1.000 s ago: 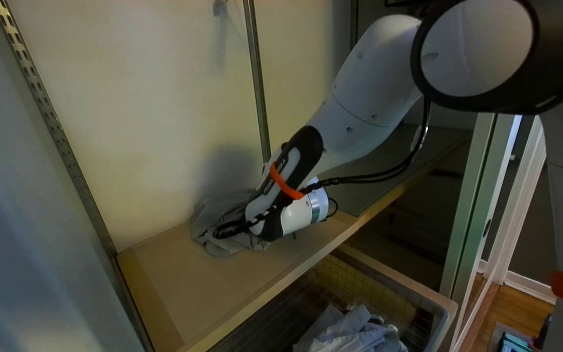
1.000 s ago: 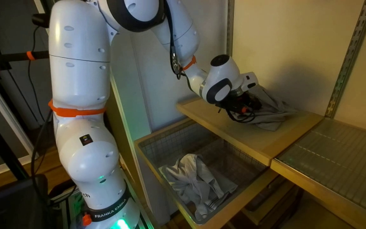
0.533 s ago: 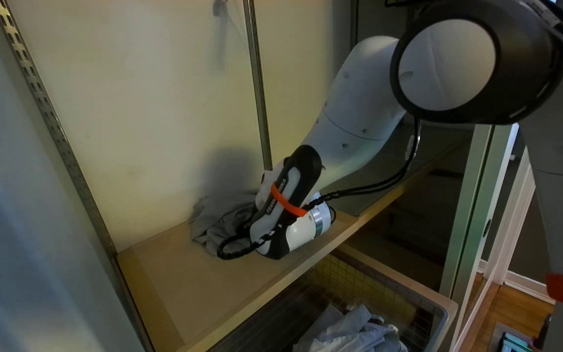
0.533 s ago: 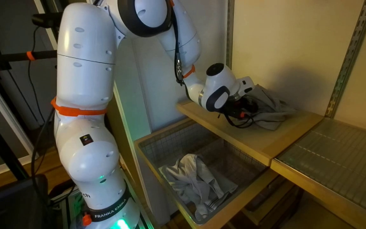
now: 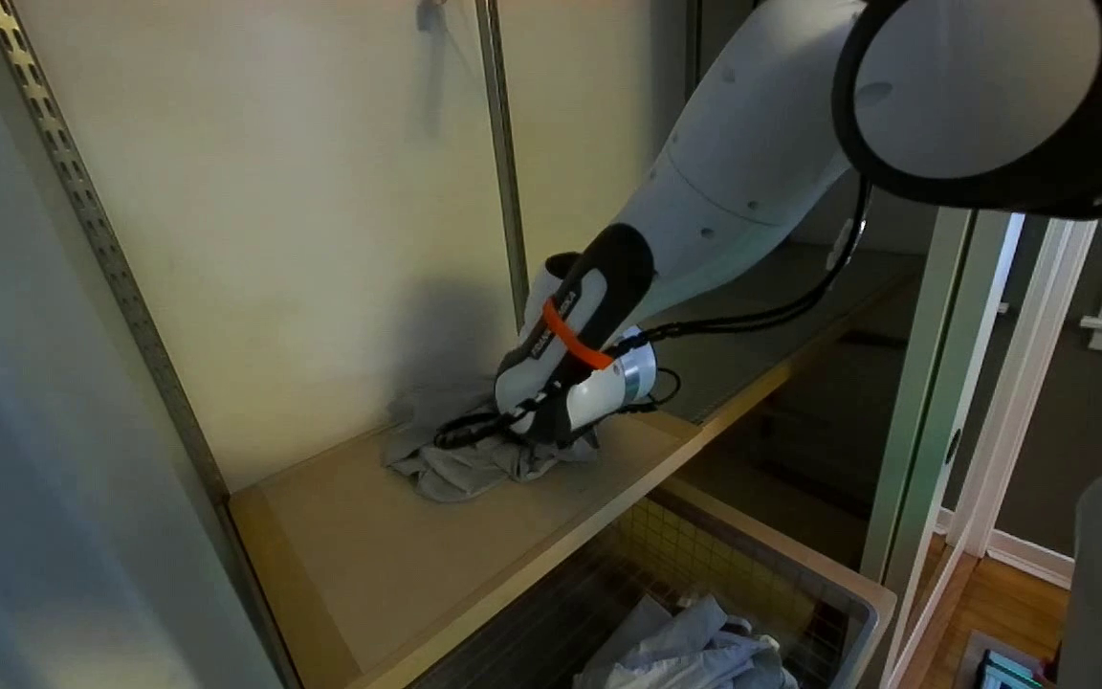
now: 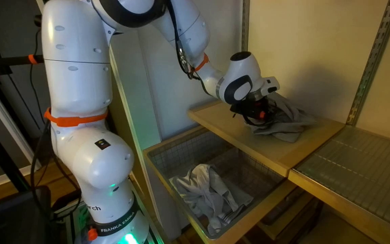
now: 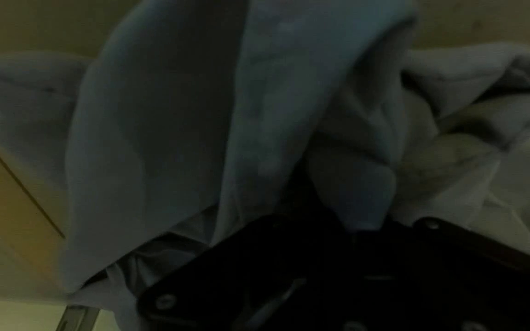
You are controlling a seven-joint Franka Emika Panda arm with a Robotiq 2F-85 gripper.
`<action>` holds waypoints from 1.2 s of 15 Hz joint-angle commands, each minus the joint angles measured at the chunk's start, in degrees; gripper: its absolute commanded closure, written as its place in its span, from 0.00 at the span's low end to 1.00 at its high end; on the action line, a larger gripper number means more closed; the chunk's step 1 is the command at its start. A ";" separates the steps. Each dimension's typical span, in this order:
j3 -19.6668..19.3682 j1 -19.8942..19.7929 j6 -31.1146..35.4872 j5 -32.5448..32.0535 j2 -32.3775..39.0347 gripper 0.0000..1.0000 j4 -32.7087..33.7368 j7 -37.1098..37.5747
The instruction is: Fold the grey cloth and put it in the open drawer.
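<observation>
Grey cloth (image 6: 288,130) is up on the wooden shelf (image 6: 269,150), bunched and rumpled, toward the back wall (image 6: 303,40). Can't tell if it touches the wall. My gripper (image 7: 338,223) is down in the cloth. Wrist view: black hardware comes in from the bottom edge, a bulge of fabric right up at its tips. Too dark in there to read the grip. Can't tell whether I have fabric pinched or am just touching it; in both exterior views the tips are hidden.

Wrist view also has one broad flap of the cloth filling the middle, tighter wrinkles at picture right. In an exterior view the near part of the cloth spreads over the shelf board below the wrist.

My arm (image 6: 80,81) reaches across above the drawer (image 6: 257,212), wrist tilted over the shelf. Orange strap (image 6: 76,121) wraps one of its joints.

Drawer stands open, below the shelf: mesh walls, wooden rim. Pale crumpled fabric (image 6: 203,189) lies inside it, well apart from the cloth up top. Ribbed panel (image 6: 361,166) sits just beside the shelf. Green light (image 6: 129,239) is lit at the arm's base.
</observation>
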 commanded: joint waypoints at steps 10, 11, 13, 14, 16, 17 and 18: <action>12.67 -10.26 -60.43 2.35 -23.00 0.99 1.51 -5.29; 12.57 -10.47 -65.48 3.17 -23.72 0.99 2.55 -6.76; 12.24 -10.87 -75.46 4.30 -24.53 0.99 4.92 -9.24; 10.59 -9.57 -80.11 4.45 -24.76 0.99 6.16 -9.89; 11.70 -11.52 -88.37 5.09 -24.80 0.99 8.30 -12.09; 11.64 -11.79 -92.15 5.16 -24.93 0.99 8.95 -13.29; 11.75 -12.14 -94.77 4.76 -24.95 0.99 9.32 -13.66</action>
